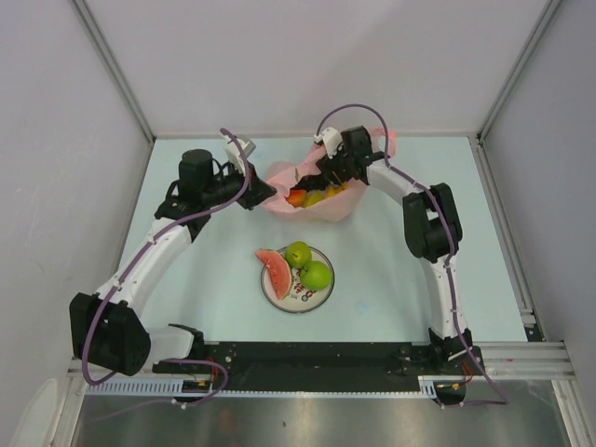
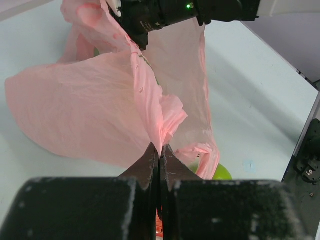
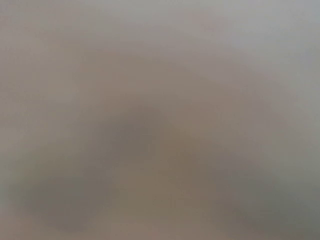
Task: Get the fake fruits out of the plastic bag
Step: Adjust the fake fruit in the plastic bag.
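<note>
The plastic bag (image 1: 326, 207) lies in the upper middle of the top view, with several fruits (image 1: 312, 196) inside its opening. Below it, near the centre, stands the plate (image 1: 300, 301). On the plate the watermelon slice (image 1: 274, 271) lies at the left and two round fruits (image 1: 317, 275) at the right. The left gripper (image 1: 268, 192) touches the bag's left edge, and the right gripper (image 1: 315, 177) enters it from the upper right.

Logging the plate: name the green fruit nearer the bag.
The green fruit at the far edge of the plate, beside the watermelon slice; the other green fruit sits to its near right.
</note>
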### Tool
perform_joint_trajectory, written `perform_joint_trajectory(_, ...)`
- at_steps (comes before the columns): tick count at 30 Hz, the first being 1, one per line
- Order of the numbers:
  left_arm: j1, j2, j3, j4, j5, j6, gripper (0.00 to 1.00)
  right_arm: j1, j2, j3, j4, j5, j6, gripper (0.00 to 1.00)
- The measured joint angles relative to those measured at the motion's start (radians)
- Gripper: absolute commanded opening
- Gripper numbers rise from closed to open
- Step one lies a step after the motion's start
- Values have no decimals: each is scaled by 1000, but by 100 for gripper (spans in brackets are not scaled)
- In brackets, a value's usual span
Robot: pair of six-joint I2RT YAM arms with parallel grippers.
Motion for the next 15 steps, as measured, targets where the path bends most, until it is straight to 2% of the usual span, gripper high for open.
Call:
perform_joint_trajectory(4,0,0,0,-1,0,0,0,-17,31,0,1,32,-34,72)
perform_joint_trajectory(7,0,4,0,0,0,0,0,-27,45,2,2,37,-57,56)
perform_joint_trajectory(8,0,7,0,0,1,0,0,-28,50,3,3,37,-66,44)
perform_joint_trajectory(11,0,16,0,0,1,-1,0,-28,58,26,-2,26,-87,29)
perform_joint_trajectory(15,0,19,0,1,3,-1,0,-32,54,48,-11,-37,-65,22)
